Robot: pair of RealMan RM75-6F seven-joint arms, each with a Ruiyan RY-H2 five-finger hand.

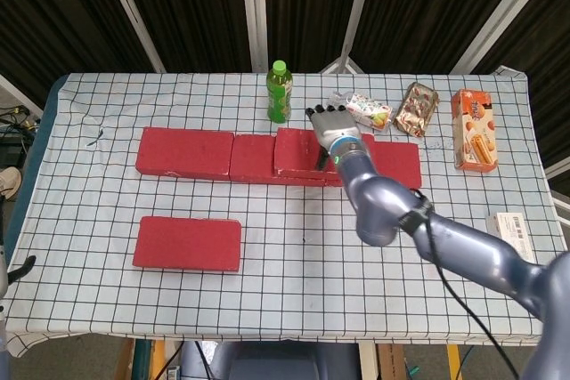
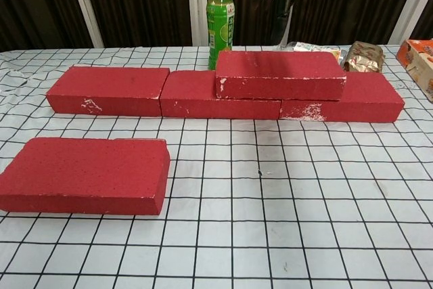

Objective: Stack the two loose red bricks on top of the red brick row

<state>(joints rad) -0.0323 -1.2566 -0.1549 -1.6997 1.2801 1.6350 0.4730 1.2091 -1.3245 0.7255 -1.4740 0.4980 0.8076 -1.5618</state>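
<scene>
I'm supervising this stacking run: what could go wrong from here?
The right hand, open above the stacked red brick, may clip the green plastic bottle standing just behind the brick row. The loose red brick lies at the table's far left, a long reach across for that arm.
</scene>
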